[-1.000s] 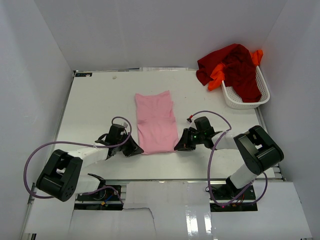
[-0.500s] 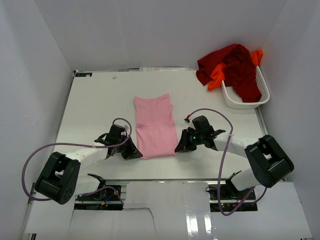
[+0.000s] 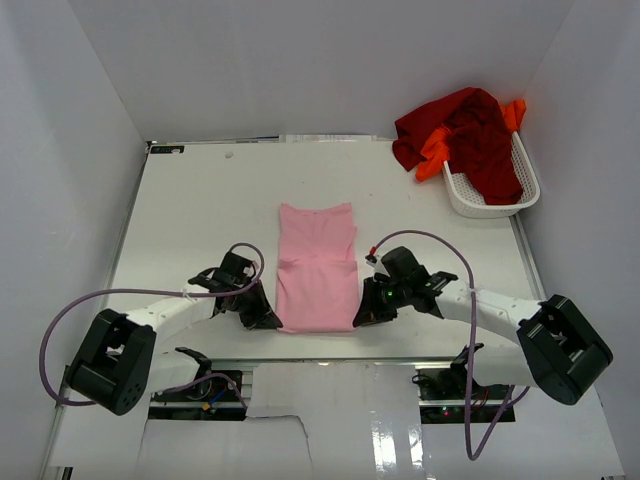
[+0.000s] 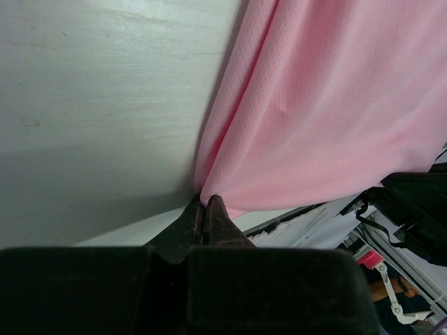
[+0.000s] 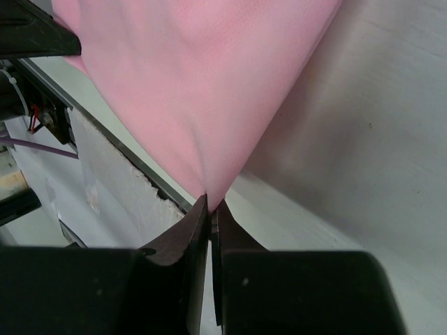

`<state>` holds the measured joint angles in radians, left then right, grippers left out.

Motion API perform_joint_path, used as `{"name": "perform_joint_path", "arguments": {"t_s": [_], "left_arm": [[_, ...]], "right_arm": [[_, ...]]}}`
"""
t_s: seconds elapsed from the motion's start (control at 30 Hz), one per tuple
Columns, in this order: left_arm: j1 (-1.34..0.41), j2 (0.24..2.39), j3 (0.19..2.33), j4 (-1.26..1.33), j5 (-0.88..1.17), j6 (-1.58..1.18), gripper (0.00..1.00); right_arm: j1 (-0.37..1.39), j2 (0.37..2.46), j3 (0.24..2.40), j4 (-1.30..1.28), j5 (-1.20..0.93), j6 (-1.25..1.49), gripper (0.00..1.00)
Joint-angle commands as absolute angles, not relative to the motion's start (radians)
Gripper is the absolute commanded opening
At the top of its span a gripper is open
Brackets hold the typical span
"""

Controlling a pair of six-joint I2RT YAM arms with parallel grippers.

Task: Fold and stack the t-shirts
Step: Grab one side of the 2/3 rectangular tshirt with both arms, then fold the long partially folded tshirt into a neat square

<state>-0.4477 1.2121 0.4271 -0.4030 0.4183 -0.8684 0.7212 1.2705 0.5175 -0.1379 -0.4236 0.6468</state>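
Note:
A light pink t-shirt (image 3: 316, 268) lies as a long folded strip in the middle of the table, its near end at the front edge. My left gripper (image 3: 272, 322) is shut on its near left corner (image 4: 209, 192). My right gripper (image 3: 360, 318) is shut on its near right corner (image 5: 213, 188). Both wrist views show pink cloth pinched between closed jaws, with the shirt (image 4: 328, 105) spreading away from them. A dark red t-shirt (image 3: 470, 135) and a bright orange one (image 3: 432, 158) are heaped over a white mesh basket (image 3: 492, 203) at the back right.
The table's front edge (image 3: 320, 342) runs just on the near side of both grippers. White walls enclose the table on three sides. Purple cables loop off both arms over the table (image 3: 200, 220).
Both grippers have pulled the pink shirt's near end toward the front edge. The whole shirt slid nearer and slightly right. The right arm stretched out lower.

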Motion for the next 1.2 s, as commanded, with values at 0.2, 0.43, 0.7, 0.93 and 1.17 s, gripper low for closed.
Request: {"name": "perform_joint_path", "arguments": {"t_s": [0.2, 0.43, 0.7, 0.93, 1.17], "left_arm": [[-0.449, 1.218, 0.617, -0.555, 0.382, -0.821, 0.0], [-0.449, 1.192, 0.733, -0.635, 0.371, -0.815, 0.0], [-0.449, 1.207, 0.843, -0.678, 0.365, -0.813, 0.0], [-0.44, 1.238, 0.923, -0.695, 0.354, -0.798, 0.0], [-0.414, 1.272, 1.029, -0.721, 0.348, -0.766, 0.0]], "right_arm": [[0.735, 1.172, 0.627, -0.319, -0.307, 0.618, 0.08], [0.735, 1.161, 0.709, -0.38, -0.316, 0.594, 0.08], [0.735, 1.198, 0.82, -0.426, -0.318, 0.555, 0.08], [0.715, 1.238, 0.899, -0.428, -0.337, 0.522, 0.08], [0.684, 1.276, 1.011, -0.465, -0.342, 0.482, 0.08]]}}
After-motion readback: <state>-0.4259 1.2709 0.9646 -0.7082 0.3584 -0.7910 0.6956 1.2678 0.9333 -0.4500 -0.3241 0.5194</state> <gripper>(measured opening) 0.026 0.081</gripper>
